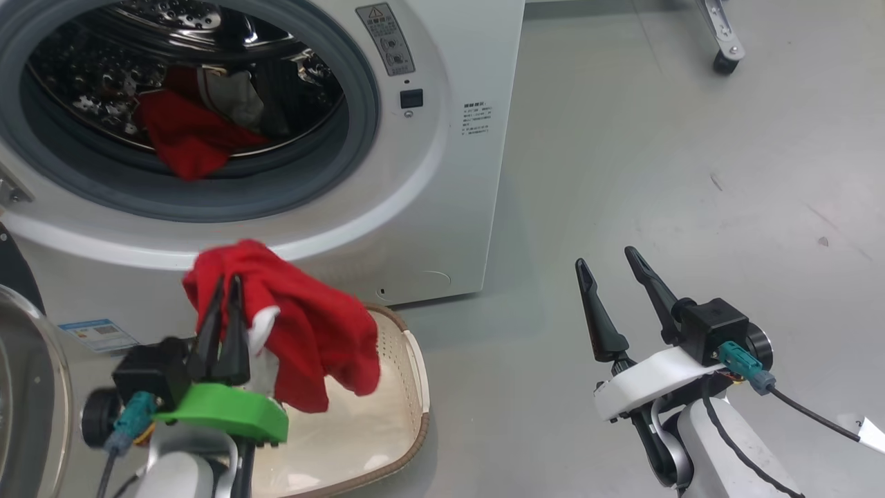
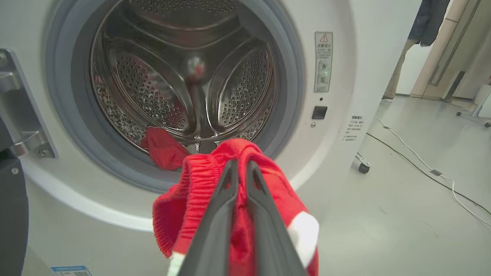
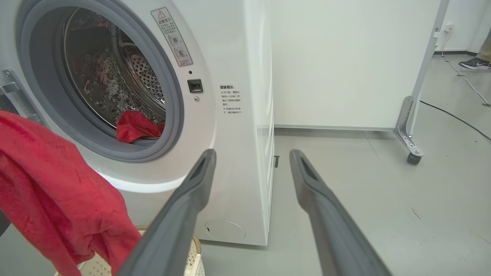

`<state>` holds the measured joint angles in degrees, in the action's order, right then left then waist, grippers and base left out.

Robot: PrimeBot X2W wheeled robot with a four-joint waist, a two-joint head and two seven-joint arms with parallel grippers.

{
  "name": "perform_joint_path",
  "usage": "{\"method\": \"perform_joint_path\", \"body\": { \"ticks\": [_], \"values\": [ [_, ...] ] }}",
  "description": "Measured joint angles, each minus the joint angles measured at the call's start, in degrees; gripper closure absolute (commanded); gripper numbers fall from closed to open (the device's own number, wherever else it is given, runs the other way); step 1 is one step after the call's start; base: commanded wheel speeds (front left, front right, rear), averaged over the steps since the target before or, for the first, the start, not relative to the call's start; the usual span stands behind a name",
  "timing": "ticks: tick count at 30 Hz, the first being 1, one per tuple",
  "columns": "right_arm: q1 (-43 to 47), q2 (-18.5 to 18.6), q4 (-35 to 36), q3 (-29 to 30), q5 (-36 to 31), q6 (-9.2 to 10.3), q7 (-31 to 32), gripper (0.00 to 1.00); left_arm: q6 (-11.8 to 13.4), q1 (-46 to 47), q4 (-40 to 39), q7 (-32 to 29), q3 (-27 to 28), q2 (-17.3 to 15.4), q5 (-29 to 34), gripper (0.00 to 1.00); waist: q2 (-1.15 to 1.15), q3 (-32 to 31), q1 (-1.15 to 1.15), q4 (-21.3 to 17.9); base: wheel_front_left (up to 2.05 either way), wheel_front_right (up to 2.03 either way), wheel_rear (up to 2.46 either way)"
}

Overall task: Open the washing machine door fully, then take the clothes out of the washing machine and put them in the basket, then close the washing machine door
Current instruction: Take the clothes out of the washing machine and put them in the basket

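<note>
1. Left gripper [image 1: 229, 283]: at the lower left of the head view, fingers pressed close together and clamped on a red garment [image 1: 311, 325] with a white patch.
2. Red garment: bunched over the fingertips and hanging in loose folds in front of the washing machine [image 1: 442, 173], below its round opening and above the basket [image 1: 415, 373]. Impossible to tell whether the lowest fold touches the basket.
3. Basket: on the floor [image 1: 657, 173] just before the machine's front, cream, with a perforated wall and a brown woven-look rim.
4. Second red garment [image 1: 183, 138]: inside the steel drum [image 1: 90, 76], low at the front, with one corner draped onto the grey gasket [image 1: 276, 187]. A pale piece of cloth just behind it.
5. Washing machine door [image 1: 28, 387]: swung open at the far left edge of the head view, with the clear glass bowl and a strip of black rim in sight. Metal hinge bracket [image 2: 23, 115] at the left of the opening in the left wrist view.
6. Right gripper [image 1: 606, 257]: fingers spread wide, holding nothing, over bare floor to the right of the machine, well apart from the basket and both garments.
7. Blue sticker [image 1: 97, 335]: low on the machine's front, near the open door.
8. Warning label [image 1: 385, 38] and small dark latch slot [image 1: 411, 98]: on the white front, right of the opening.
9. Caster [image 1: 724, 63]: far back on the floor, at the foot of a metal bracket.
</note>
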<state>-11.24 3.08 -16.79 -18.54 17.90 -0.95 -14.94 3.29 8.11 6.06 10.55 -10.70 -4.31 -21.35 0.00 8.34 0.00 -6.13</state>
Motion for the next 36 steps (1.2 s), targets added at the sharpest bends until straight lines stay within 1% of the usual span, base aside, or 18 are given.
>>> {"method": "perform_joint_path", "body": {
  "ticks": [4,8,15,19,24,30,34,36],
  "values": [
    [-0.27,0.00,1.19,-0.23,-0.18,0.00,0.00,0.00,0.00,-2.25,1.99,-0.99,-0.66,0.18,-0.82,1.00,0.00,1.65,0.00,-0.39,0.00,0.00,0.00],
    [-1.69,0.01,2.29,-0.37,-0.52,0.01,0.00,0.00,0.00,-2.30,4.04,-1.54,-0.81,0.16,-0.81,1.00,0.00,3.85,0.00,-0.86,0.00,0.00,0.00],
    [-4.03,0.01,4.65,-0.56,-0.93,0.10,0.00,0.00,-0.04,-1.36,10.10,-2.96,-0.93,0.04,-0.81,1.00,0.00,8.66,0.00,-1.89,0.00,0.00,0.00],
    [-5.29,0.01,5.53,-1.07,-1.53,0.53,0.00,0.00,-0.45,2.04,13.79,-3.93,-0.93,-0.40,-0.81,1.00,0.00,11.76,0.00,-2.48,0.00,0.00,0.00],
    [-6.97,0.03,6.54,-1.57,-2.59,0.53,0.00,0.00,-1.16,7.12,18.19,-5.09,-1.10,-0.66,-0.81,1.00,0.00,15.79,0.00,-3.03,0.00,0.00,0.00],
    [-9.76,0.03,7.72,-1.89,-3.01,0.59,0.00,0.00,-2.70,12.64,23.75,-6.73,-1.80,-1.72,-0.80,1.00,0.00,20.67,0.01,-3.38,0.00,0.00,0.00],
    [-11.15,0.04,7.79,-1.98,-3.00,0.62,0.00,0.00,-3.63,15.16,28.71,-7.58,-2.02,-1.76,-0.83,1.00,0.00,23.42,0.01,-3.52,0.00,0.00,0.00],
    [-11.27,0.03,7.77,-2.13,-3.00,0.65,0.00,0.00,-3.64,15.73,30.87,-8.02,-1.99,-1.63,-1.19,0.80,0.00,24.37,0.01,-3.56,0.00,0.00,0.00]
  ]
}}
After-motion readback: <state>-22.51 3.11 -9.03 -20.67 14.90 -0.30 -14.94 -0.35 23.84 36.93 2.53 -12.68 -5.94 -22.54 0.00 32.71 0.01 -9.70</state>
